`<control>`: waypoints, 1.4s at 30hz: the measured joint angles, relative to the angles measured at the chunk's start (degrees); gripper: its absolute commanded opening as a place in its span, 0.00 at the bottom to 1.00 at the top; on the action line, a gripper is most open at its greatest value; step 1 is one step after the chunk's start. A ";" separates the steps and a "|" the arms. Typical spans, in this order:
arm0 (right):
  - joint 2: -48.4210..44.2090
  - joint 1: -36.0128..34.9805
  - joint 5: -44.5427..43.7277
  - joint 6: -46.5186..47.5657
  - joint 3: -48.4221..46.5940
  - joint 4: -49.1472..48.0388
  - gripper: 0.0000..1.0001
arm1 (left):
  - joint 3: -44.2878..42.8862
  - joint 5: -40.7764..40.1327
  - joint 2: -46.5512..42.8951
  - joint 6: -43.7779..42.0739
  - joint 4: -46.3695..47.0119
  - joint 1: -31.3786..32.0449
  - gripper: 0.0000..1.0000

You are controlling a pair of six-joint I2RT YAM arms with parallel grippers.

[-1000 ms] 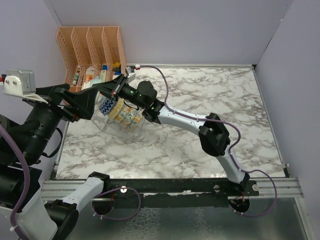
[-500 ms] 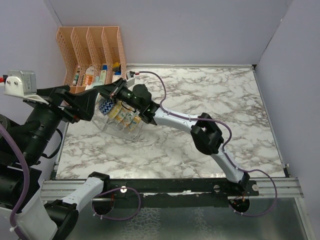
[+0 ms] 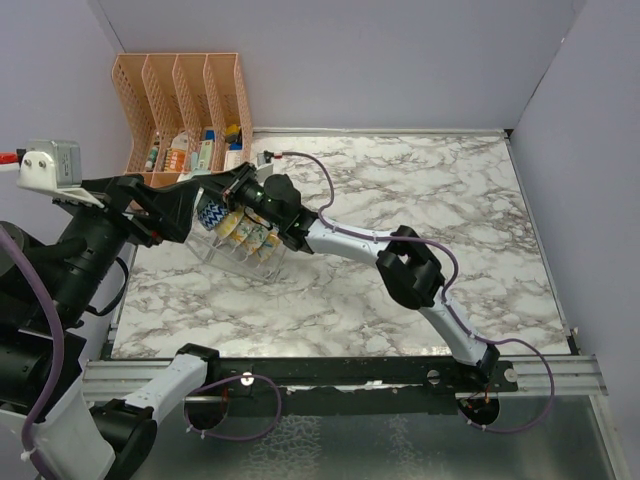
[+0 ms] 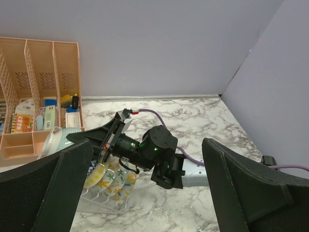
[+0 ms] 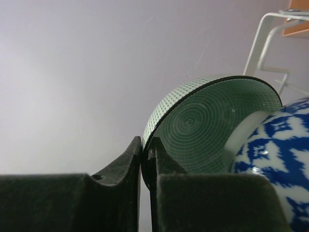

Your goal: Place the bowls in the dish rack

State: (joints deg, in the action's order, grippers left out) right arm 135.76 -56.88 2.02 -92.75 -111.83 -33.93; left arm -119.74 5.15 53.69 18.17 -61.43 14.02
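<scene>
Loading the last slot: the right gripper (image 5: 145, 157) pinches the rim of the teal bowl (image 5: 207, 121) between almost-closed fingers. It holds the bowl on edge at the end of the dish rack (image 3: 250, 262) nearest the orange organizer (image 3: 180, 100), just beside a blue-patterned bowl (image 5: 275, 145). The left gripper (image 4: 147, 145) hovers nearby, spread wide and empty. The next move appears to call for seating the bowl between prongs, then releasing without nudging its neighbour.

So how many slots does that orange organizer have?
4 slots, side by side in one row in the orange organizer, which stands at the back left of the top view, just behind the dish rack.
</scene>
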 measured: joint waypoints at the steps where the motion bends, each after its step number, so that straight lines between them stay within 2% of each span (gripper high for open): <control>1: 0.00 0.02 -0.13 -0.07 0.35 0.00 0.09 | 0.09 0.02 0.02 -0.09 0.00 0.00 0.99; 5: 0.00 0.24 -0.52 -0.50 1.49 -0.20 0.11 | 0.39 0.02 0.04 -0.52 0.02 0.00 0.99; 11: 0.00 0.31 -0.92 -1.53 4.24 -0.83 0.20 | 0.96 0.00 0.04 -1.07 0.00 0.00 0.99; 15: -0.04 0.31 -0.92 -1.75 4.66 -1.29 0.30 | 1.16 0.00 0.09 -1.25 0.00 0.11 0.99; 21: -0.59 0.33 -0.90 -1.84 4.87 -1.33 0.36 | 1.18 0.00 0.11 -1.46 0.04 0.37 0.99; 28: -3.21 0.33 -0.85 -1.55 4.94 6.36 0.40 | 1.90 0.00 0.11 -1.46 0.50 0.37 0.99; 42: -7.69 0.33 -0.85 -1.55 5.73 18.40 0.41 | 2.54 0.00 0.09 -1.44 0.61 0.37 0.99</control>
State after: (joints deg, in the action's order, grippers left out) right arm 128.07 -56.55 1.17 -94.30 -106.10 -15.53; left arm -117.21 5.15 53.78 16.73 -60.82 14.39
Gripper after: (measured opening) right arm 0.402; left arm 0.991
